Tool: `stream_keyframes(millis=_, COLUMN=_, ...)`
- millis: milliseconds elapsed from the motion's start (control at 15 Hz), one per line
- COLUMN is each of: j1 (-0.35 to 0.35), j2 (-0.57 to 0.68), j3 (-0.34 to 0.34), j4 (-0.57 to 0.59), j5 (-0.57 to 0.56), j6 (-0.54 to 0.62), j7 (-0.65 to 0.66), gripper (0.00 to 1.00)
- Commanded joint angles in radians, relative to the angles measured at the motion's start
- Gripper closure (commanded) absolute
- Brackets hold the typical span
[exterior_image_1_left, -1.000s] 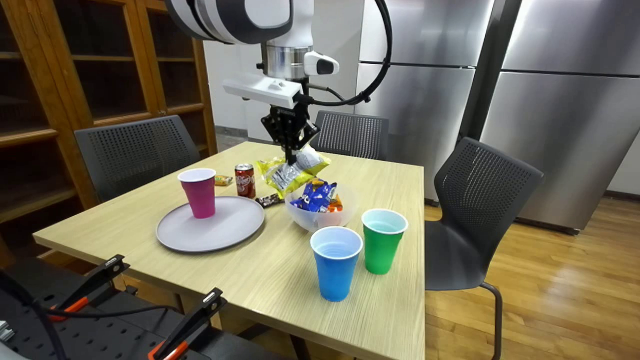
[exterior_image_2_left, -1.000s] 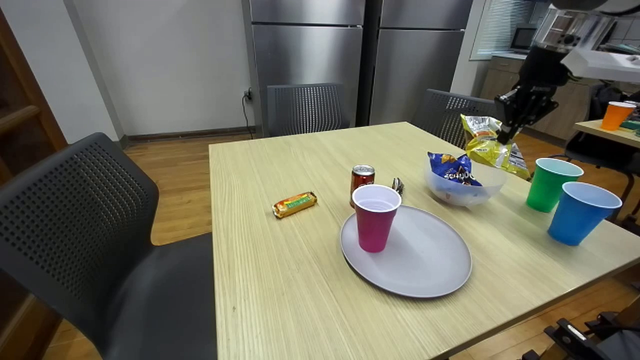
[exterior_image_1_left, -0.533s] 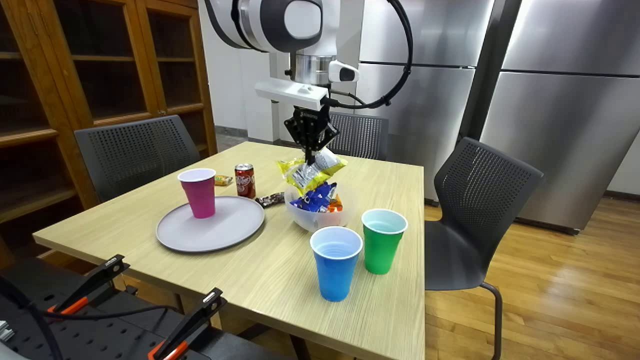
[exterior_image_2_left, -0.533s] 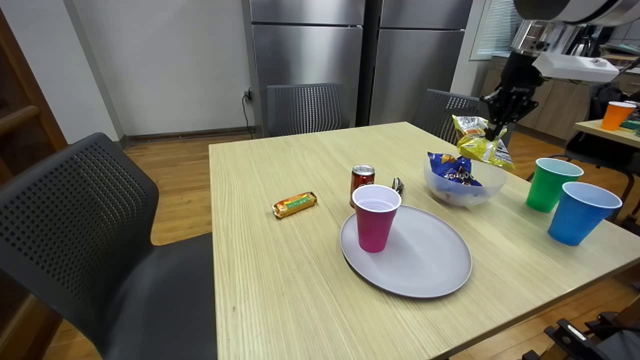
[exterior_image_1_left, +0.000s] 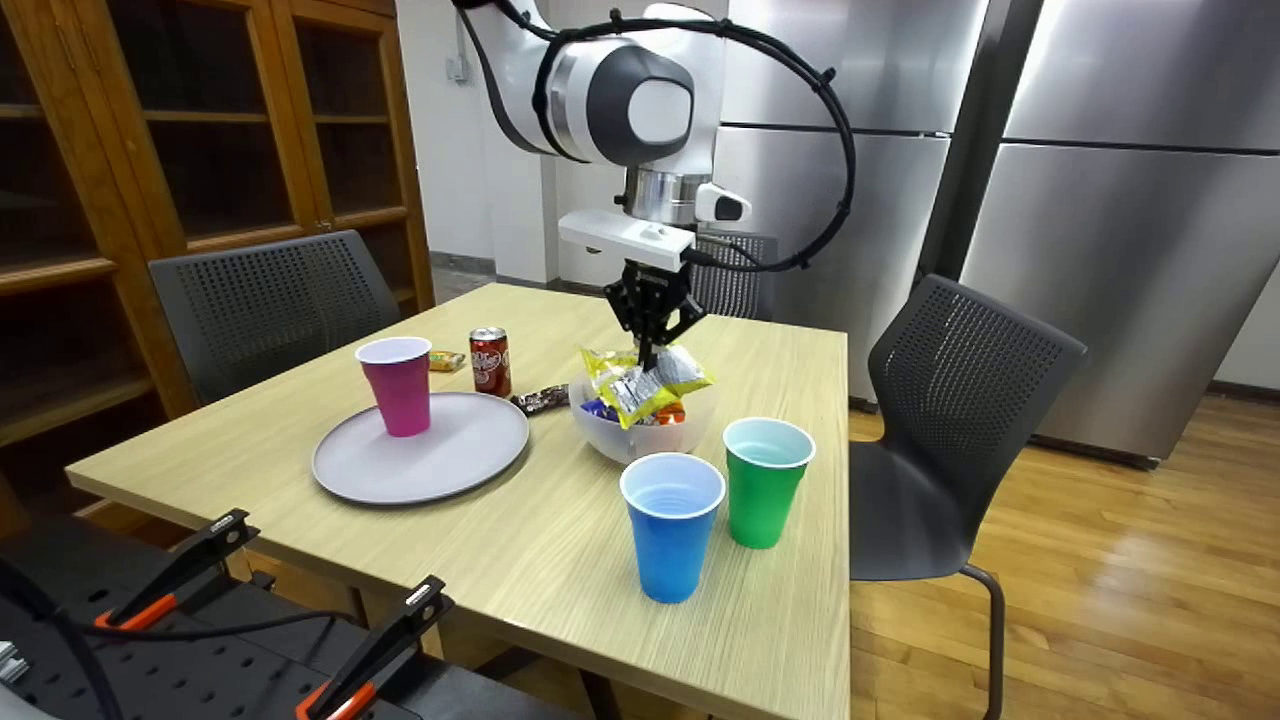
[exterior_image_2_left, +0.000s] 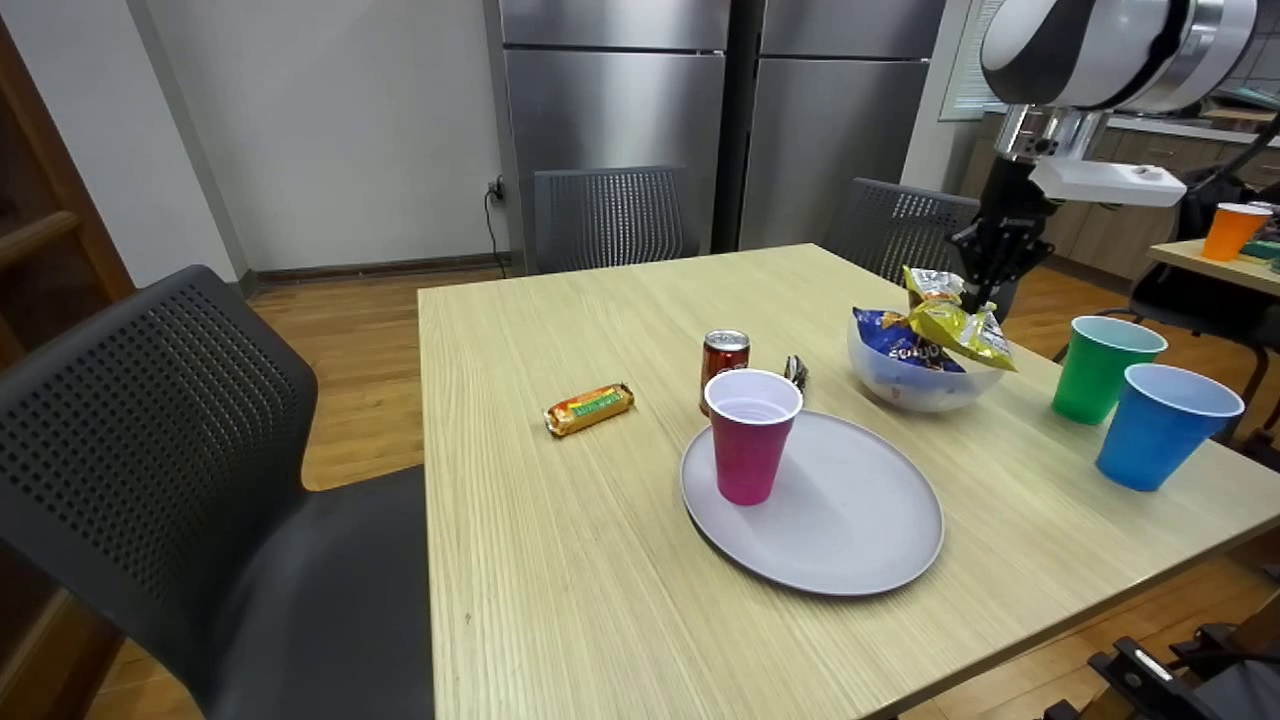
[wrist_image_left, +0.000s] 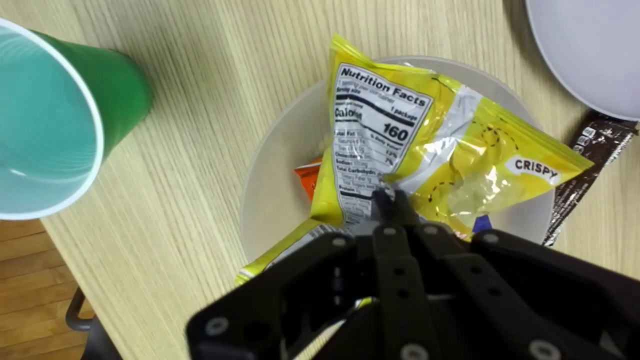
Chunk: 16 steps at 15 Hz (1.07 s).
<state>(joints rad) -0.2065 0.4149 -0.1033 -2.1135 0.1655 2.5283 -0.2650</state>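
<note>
At left in an exterior view, a grey plate (exterior_image_1_left: 470, 450) on the table (exterior_image_1_left: 560, 560) bears an upright magenta cup (exterior_image_1_left: 402, 395). Behind the plate are a gold-wrapped bar (exterior_image_1_left: 449, 361) and a standing soda can (exterior_image_1_left: 490, 362); a dark-wrapped bar (exterior_image_1_left: 540, 400) lies just beside a translucent bowl (exterior_image_1_left: 612, 440). The gripper (exterior_image_1_left: 648, 360), jaws pinched narrow, holds a yellow snack bag (exterior_image_1_left: 635, 388) tilted over the bowl's mouth, above a blue packet (exterior_image_2_left: 900, 350) and an orange packet (exterior_image_1_left: 674, 412); whether the bag touches them cannot be told. Rightward, a blue cup (exterior_image_1_left: 672, 540) and a green cup (exterior_image_1_left: 765, 500) stand near each other.
</note>
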Motion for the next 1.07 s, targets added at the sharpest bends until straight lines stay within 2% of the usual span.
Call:
stream_keyframes(millis=0, j1=-0.046, j2=0.072, j3=0.024, j4=0.095, j5=0.021, j6=-0.075, j7=0.002, gripper=1.00)
stream_keyframes(millis=333, j1=-0.068, j2=0.117, j3=0.026, j4=0.145, j5=0.024, j6=-0.124, j7=0.009, gripper=1.00)
stream_keyframes(millis=1000, j1=-0.064, j2=0.183, j3=0.035, j4=0.209, j5=0.026, j6=-0.166, j7=0.038, gripper=1.00)
